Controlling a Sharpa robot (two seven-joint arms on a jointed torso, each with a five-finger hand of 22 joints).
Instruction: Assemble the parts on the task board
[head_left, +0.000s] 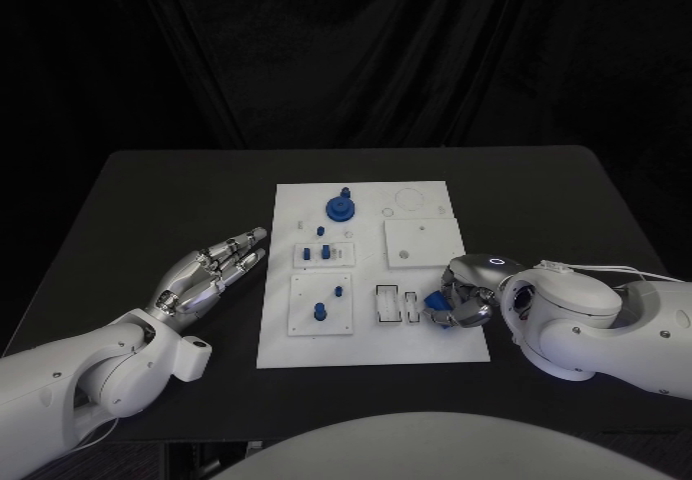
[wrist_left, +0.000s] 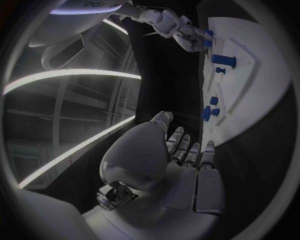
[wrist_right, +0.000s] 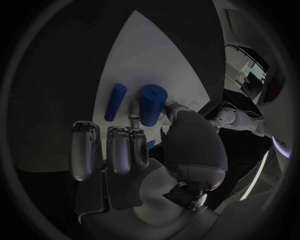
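Note:
The white task board (head_left: 361, 335) lies mid-table. On it a blue round part (head_left: 340, 207) stands at the far end, and small blue pegs (head_left: 320, 250) (head_left: 336, 292) sit in the left blocks. My right hand (head_left: 459, 297) is over the board's near right corner, beside the empty slots (head_left: 389, 303). Its thumb and a finger pinch a thick blue cylinder (wrist_right: 152, 105). A thinner blue cylinder (wrist_right: 115, 102) lies on the board next to it. My left hand (head_left: 214, 272) is held on its side above the table left of the board, fingers (wrist_left: 189, 152) stretched out, holding nothing.
A raised white square plate (head_left: 421, 241) sits on the board's right half, just beyond my right hand. The black table (head_left: 159, 200) runs bare around the board on every side. My left hand's wrist view shows the board edge (wrist_left: 215, 125) close ahead of the fingertips.

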